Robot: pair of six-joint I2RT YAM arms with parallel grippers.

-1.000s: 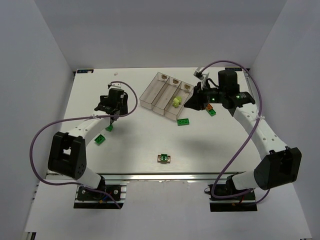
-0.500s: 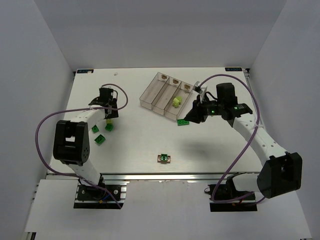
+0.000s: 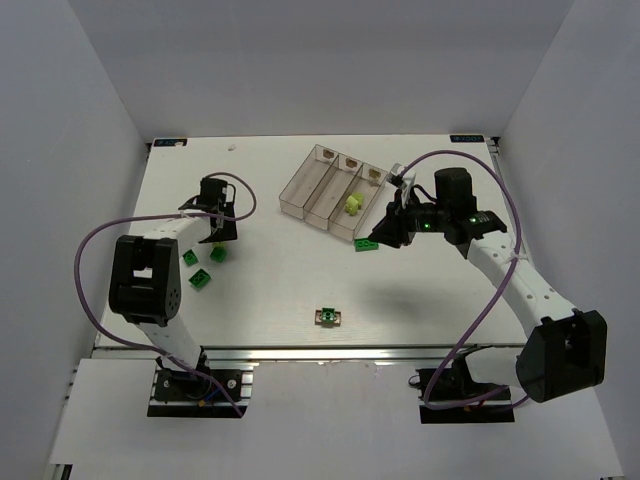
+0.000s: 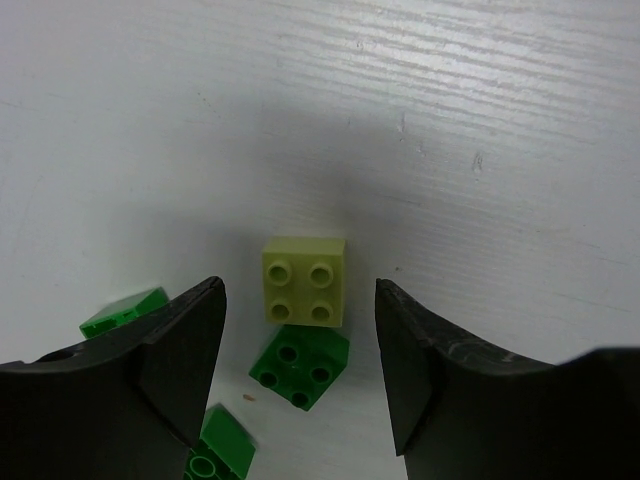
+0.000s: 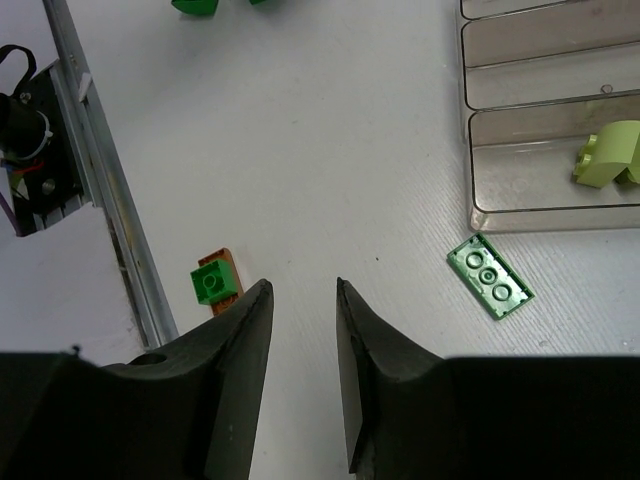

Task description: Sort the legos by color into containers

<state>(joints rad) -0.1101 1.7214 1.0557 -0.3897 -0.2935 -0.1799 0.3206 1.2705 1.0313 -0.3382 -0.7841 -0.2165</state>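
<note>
Nearest us we see a green brick stacked on a brown one (image 3: pixel 327 317), alone on the table (image 3: pixel 280 300), and to the left three loose green bricks (image 3: pixel 201 280). Beyond them our left gripper (image 4: pixel 298 300) hangs with fingers (image 4: pixel 170 360) spread wide of a pale yellow-green brick (image 4: pixel 305 282) lying between them, gripping nothing, while our right gripper (image 5: pixel 302 300), narrowly parted and empty, hovers near a flat green plate (image 5: pixel 490 275). Farthest, the containers (image 3: pixel 305 185) hold yellow-green bricks (image 3: pixel 353 204) in the bin nearest the right arm.

A lego (image 3: pixel 352 204) lies in the rightmost bin (image 3: pixel 366 188), a flat lego (image 3: pixel 367 244) on the table (image 3: pixel 280 290) just before it.
</note>
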